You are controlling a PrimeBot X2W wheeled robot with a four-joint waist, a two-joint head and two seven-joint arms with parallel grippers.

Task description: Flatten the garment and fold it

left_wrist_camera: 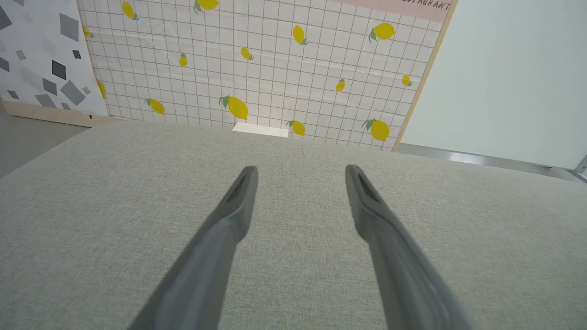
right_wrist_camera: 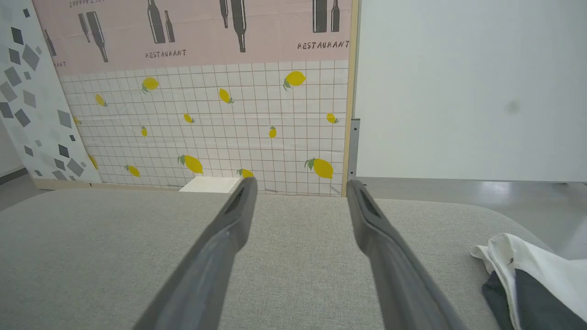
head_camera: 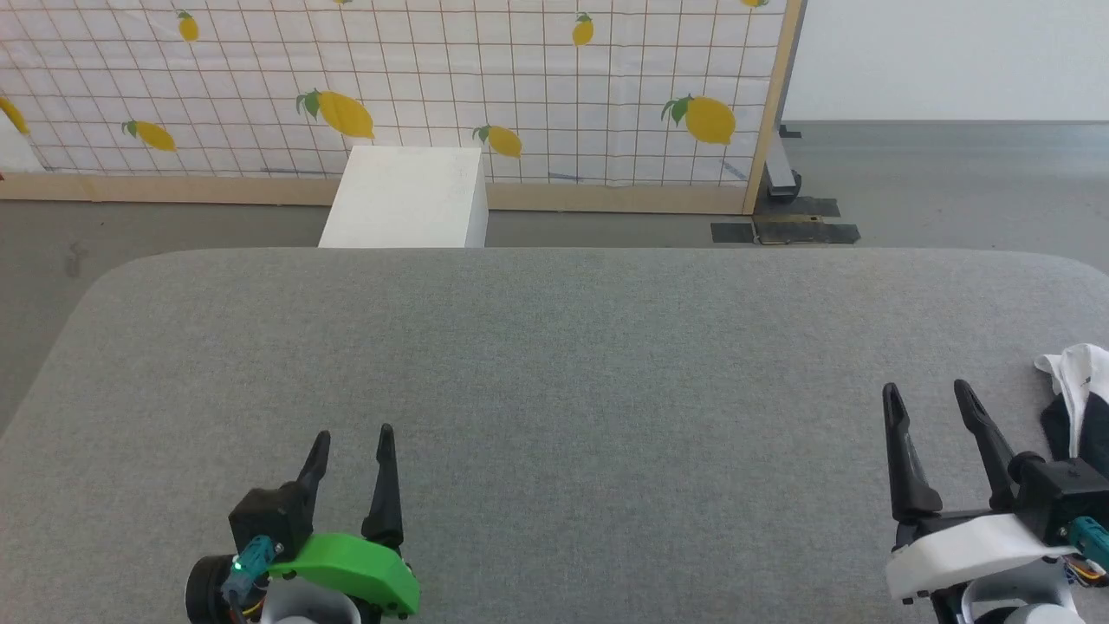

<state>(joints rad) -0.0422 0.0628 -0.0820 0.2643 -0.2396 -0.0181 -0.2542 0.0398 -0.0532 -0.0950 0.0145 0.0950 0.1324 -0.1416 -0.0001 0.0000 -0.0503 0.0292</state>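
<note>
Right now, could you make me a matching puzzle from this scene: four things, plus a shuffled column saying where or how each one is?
Things:
1. crumpled white-and-black cloth garment
2. plain white box
3. left gripper, two long dark fingers
4. right gripper, two long dark fingers

States:
A. open, green cover at its wrist
B. open, white cover at its wrist
C. bunched at the right edge of the grey fabric table
D. beyond the table's far edge

Pairs: 1-C, 2-D, 3-A, 4-B

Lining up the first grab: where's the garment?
The garment lies bunched at the table's right edge, just right of the open right gripper in the head view.
</note>
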